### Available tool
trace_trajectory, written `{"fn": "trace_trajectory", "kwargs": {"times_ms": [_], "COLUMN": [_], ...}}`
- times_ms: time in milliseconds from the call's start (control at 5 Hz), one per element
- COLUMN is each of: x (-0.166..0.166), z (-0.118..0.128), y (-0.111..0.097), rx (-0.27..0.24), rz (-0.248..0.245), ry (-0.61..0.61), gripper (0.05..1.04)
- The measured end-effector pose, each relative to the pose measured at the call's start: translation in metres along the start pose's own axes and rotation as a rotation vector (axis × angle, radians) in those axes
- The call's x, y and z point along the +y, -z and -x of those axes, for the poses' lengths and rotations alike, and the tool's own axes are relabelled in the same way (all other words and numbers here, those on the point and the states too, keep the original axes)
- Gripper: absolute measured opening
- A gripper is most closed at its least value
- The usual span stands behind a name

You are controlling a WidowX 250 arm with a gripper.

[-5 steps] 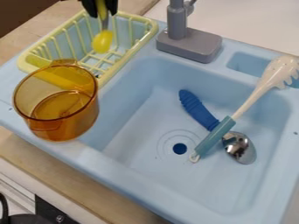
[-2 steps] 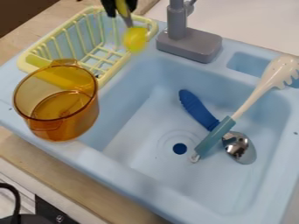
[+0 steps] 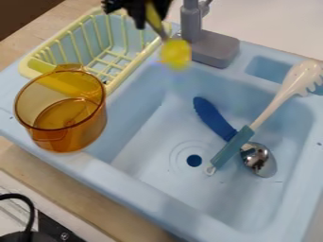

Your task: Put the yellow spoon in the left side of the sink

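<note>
Currently, the handle of the yellow spoon (image 3: 175, 54) is clamped between the fingers of the black gripper (image 3: 153, 18), at twelve o'clock in the view. The spoon's bowl is hung beyond the fingertips, toward five o'clock from them, and is seen against the far edge of the sink (image 3: 126, 183). The yellow dish rack (image 3: 39, 67) is placed at ten o'clock.
</note>
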State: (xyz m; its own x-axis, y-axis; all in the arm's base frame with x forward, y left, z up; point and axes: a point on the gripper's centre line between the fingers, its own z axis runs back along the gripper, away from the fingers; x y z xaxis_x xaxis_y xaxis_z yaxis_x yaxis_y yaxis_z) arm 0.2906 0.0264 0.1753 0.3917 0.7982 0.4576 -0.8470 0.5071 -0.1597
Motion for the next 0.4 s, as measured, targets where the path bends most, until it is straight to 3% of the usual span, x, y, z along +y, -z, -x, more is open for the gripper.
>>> {"fn": "trace_trajectory", "kwargs": {"times_ms": [200, 400], "x": [-0.011, -0.023], "z": [0.023, 0.038], "y": [0.0, 0.0], "rx": [0.038, 0.013], "rz": [-0.005, -0.012], "ry": [-0.01, -0.012], "gripper": [0.327, 0.327]}}
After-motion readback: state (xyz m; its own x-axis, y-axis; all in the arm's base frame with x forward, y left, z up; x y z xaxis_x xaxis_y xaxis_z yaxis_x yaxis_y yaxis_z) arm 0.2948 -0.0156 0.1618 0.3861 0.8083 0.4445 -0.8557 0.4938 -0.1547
